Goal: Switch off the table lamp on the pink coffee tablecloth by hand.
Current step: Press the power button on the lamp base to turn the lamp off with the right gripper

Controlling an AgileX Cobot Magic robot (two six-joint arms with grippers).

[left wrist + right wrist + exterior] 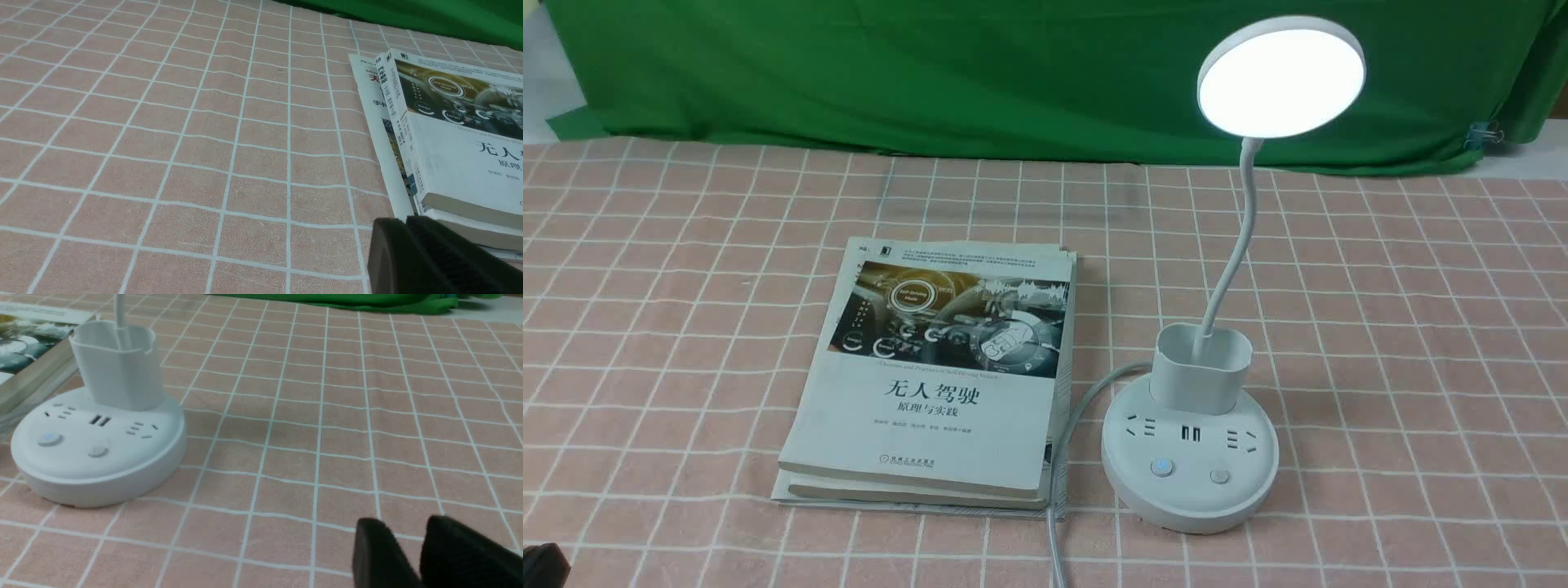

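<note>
Glowing brightly, the table lamp (1188, 457) stands on the pink coffee tablecloth (1421, 327) with its disc head (1281, 77) tipped toward the camera. The two buttons face the robot's side, probably so a fingertip can come straight down on them. The lit button (1161, 467) shows blue and its neighbour (1218, 476) is dark, so the lamp has not yet been switched off. The right gripper (408, 535) shows only in its own wrist view. Its jaws are a narrow gap apart and grip nothing, and the lamp's base lies ahead of it and off to one side, well apart. That low view brings out the raised buttons and sockets but cuts off the lit head, which only the front view shows. The left gripper (404, 228) has its jaws pressed together and empty, and the stacked books (931, 408) lie near, just ahead of it. The front view alone shows the grey cord (1070, 425) running between books and base, which I judge a snag risk.
</note>
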